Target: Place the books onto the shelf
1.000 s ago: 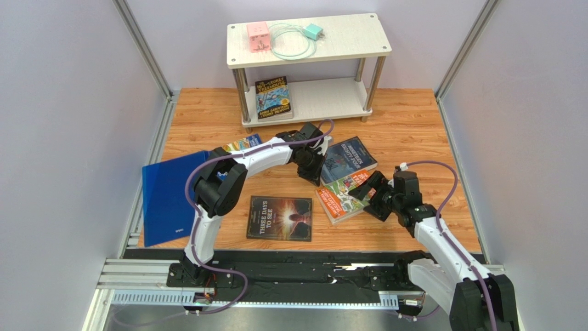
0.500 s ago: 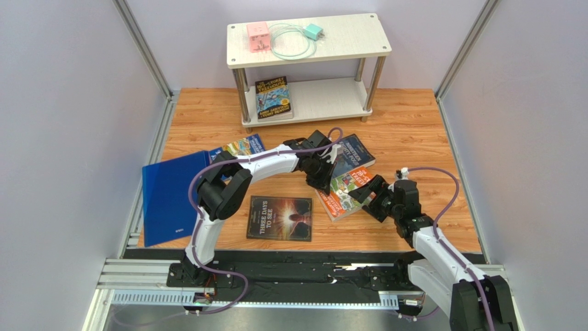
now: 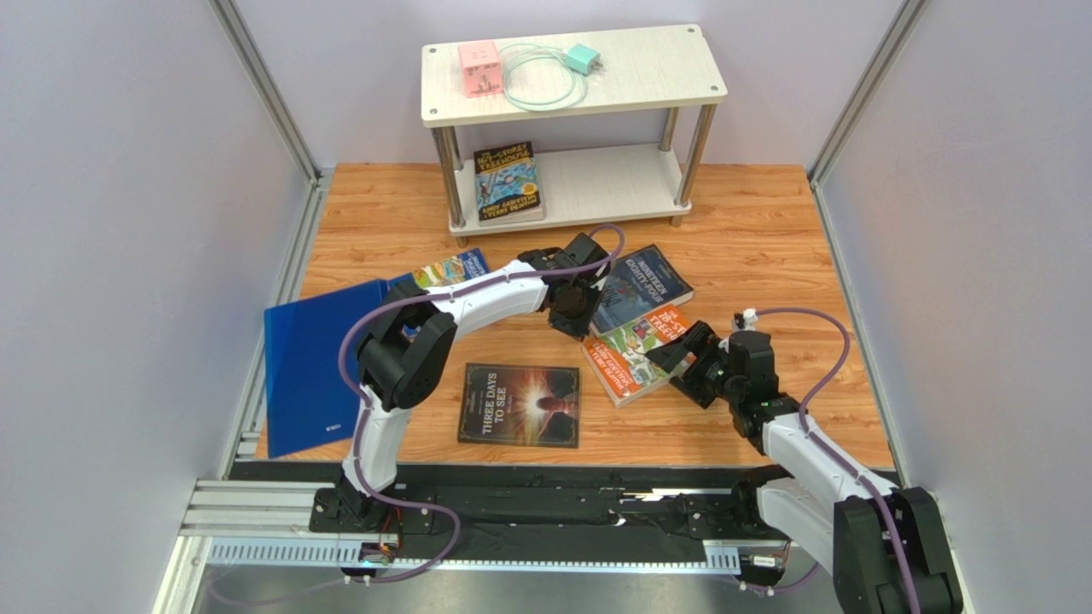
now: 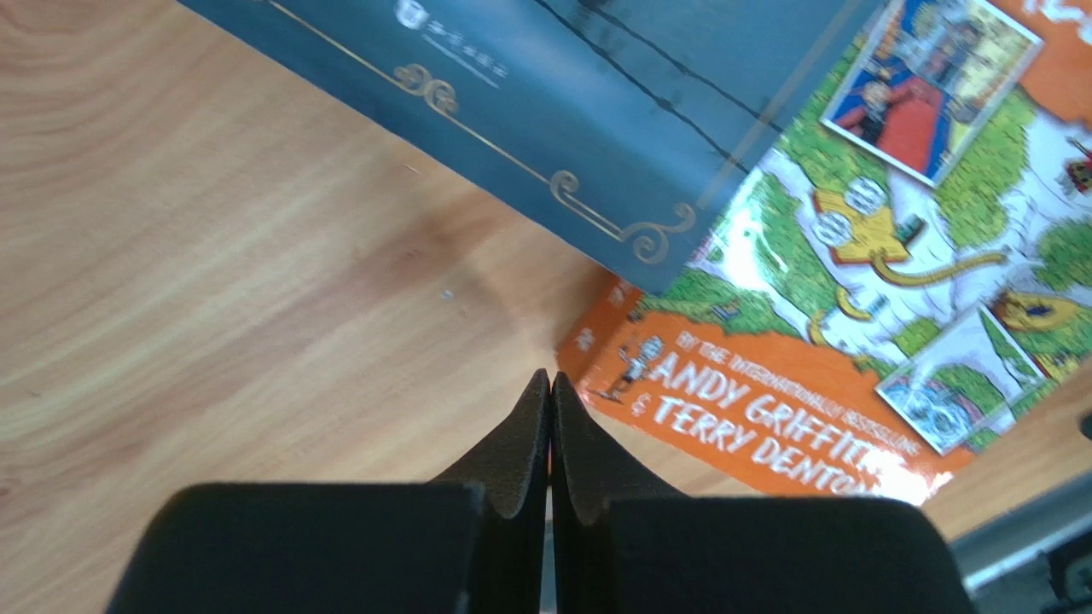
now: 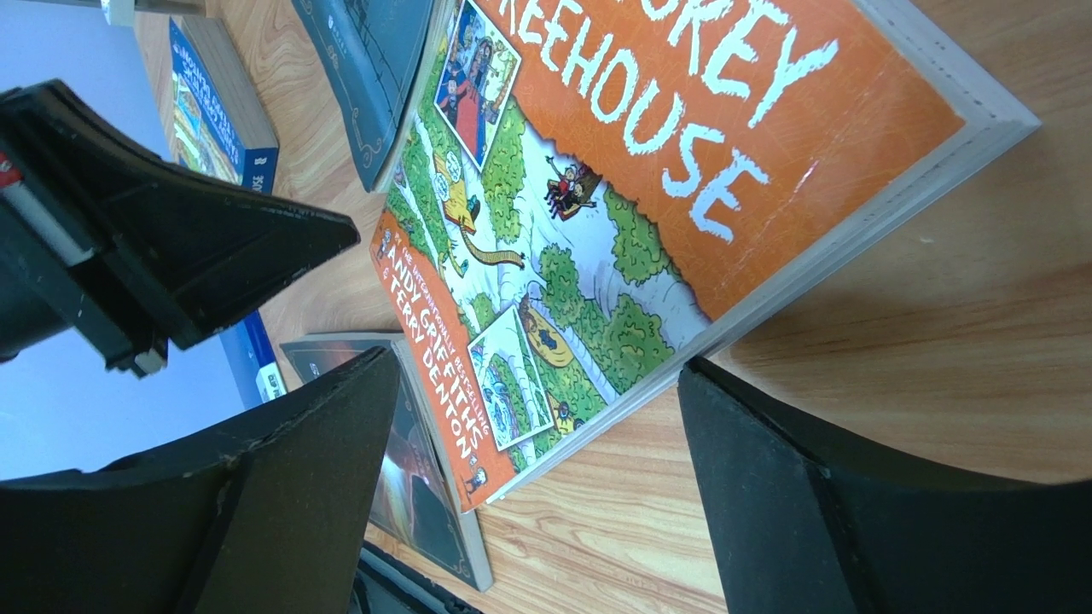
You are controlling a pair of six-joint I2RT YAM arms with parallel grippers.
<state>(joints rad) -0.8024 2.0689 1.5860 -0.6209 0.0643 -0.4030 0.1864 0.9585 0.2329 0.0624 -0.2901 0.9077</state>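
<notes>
Clenched on nothing, left gripper (image 4: 551, 390) tips moving by the orange book (image 4: 833, 256) corner on the table (image 4: 192, 282), probably to serve as a backstop against sliding; spread wide, right gripper (image 5: 538, 371) straddling that book's other side, seemingly poised for a pinch, shelf (image 3: 577, 79) well beyond.

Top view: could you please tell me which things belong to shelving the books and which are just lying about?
Job: shelf, book on its lower tier, orange book, dark blue-grey book, black book, blue cartoon book.
Lying about: blue folder, pink box, teal plug with cable.
</notes>
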